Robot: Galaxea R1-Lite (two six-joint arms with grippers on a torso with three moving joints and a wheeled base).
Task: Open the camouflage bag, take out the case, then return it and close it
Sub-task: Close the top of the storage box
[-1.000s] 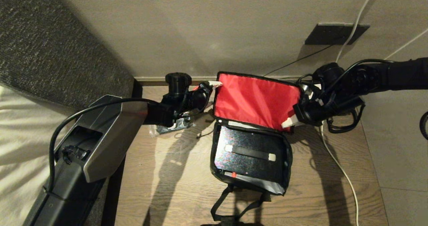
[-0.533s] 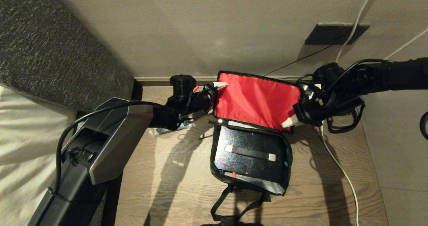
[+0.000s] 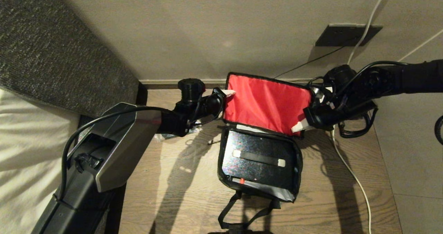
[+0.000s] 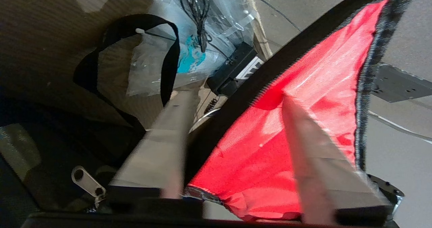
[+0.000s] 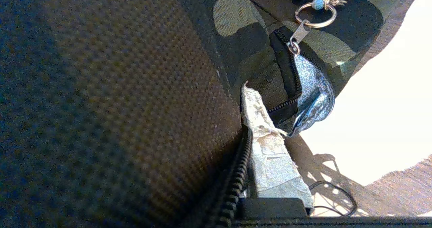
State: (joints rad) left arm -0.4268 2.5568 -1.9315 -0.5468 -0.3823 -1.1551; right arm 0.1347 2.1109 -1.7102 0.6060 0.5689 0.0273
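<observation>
The camouflage bag lies open on the wooden table, its red-lined lid standing up toward the wall. Inside lies the flat black case, strap handle up. My right gripper is shut on the lid's right edge; its wrist view shows one finger pressed against the zip and mesh, with the camouflage outside beyond. At the lid's upper left corner, my left gripper is open, and its fingers straddle the black trim and red lining with a gap on each side.
A clear plastic packet and a small black box lie behind the lid at the left. The bag's black strap trails toward me. A white cable runs along the table's right side. A padded headboard stands to the left.
My left gripper has moved right onto the lid's upper left corner and its fingers have drawn closer together around it. The right gripper, lid and case have stayed put.
</observation>
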